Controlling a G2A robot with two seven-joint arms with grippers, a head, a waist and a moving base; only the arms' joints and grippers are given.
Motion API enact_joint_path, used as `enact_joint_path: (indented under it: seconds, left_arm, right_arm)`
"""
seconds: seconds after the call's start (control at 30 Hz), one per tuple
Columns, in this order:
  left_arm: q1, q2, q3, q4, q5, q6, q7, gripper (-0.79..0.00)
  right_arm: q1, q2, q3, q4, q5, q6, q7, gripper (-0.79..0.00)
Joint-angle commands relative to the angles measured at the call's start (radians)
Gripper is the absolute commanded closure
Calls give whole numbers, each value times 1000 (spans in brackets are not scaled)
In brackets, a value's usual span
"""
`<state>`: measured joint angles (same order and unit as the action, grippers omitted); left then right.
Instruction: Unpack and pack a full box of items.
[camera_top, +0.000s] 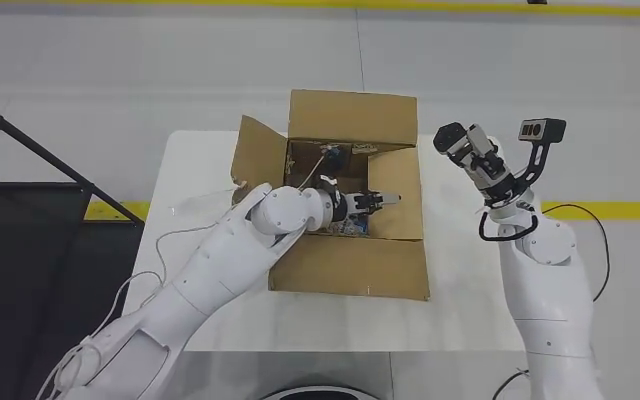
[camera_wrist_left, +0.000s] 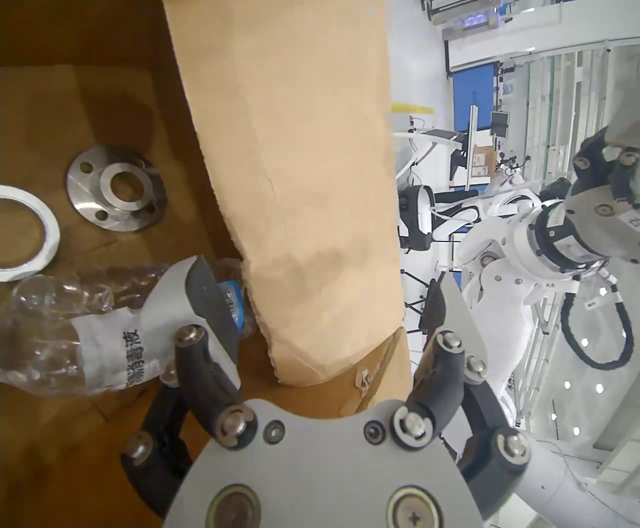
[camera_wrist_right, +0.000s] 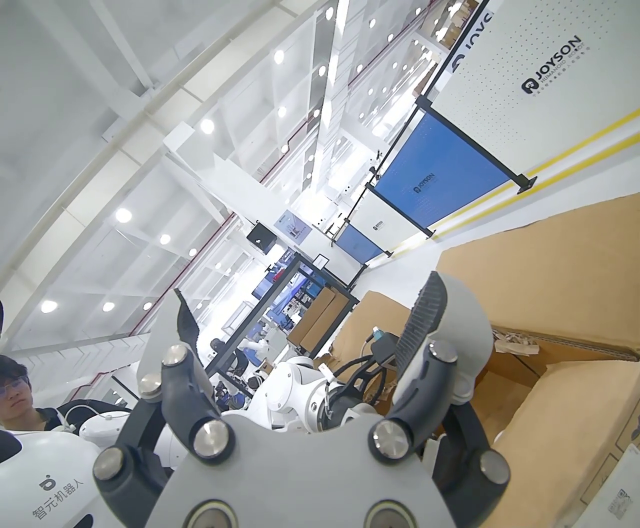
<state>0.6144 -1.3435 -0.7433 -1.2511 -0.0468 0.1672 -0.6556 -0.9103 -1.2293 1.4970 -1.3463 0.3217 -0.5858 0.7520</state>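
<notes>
Standing on counter (camera_top: 190, 200): box (camera_top: 350, 265), flaps open | left pincer (camera_wrist_left: 320, 280) spread at box, a cardboard panel between its fingers, one finger beside bottle (camera_wrist_left: 65, 320) | bottle lying on box floor near flange (camera_wrist_left: 116, 189) and ring (camera_wrist_left: 30, 232) | right pincer (camera_wrist_right: 306, 290) spread, empty, raised beside box

I'm looking into a big robotics test hall: high ceiling (camera_wrist_right: 75, 125) with rows of lights (camera_wrist_right: 123, 215), blue partitions (camera_wrist_right: 442, 177), yellow floor lines (camera_top: 600, 211), racks (camera_wrist_right: 320, 310) of boxes, other robots (camera_wrist_left: 420, 215) beyond.
</notes>
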Motion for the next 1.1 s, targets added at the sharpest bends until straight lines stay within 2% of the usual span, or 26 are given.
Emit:
enact_joint_path:
  seconds: [0.0,0.3,0.6,0.77,1.07]
  left_arm:
    - [-4,-5,2,14,-5,-11,4,-785]
    - [-4,-24,-5,58,-38,-74,3,-785]
    - [12,-21,-56,38,-56,-117,-9,-785]
    - [34,-14,-93,-6,-66,-132,-16,-785]
    - [71,-5,-146,-138,-51,-143,3,-785]
  right_arm:
    - [0,1,-1,0,1,0,-1,-785]
    - [-8,7,0,-10,4,-3,-15,-785]
    - [-22,13,3,-26,7,-5,-34,-785]
    - [-25,15,-1,-30,7,-8,-41,-785]
    - [-30,23,16,-43,-5,-14,-64,-785]
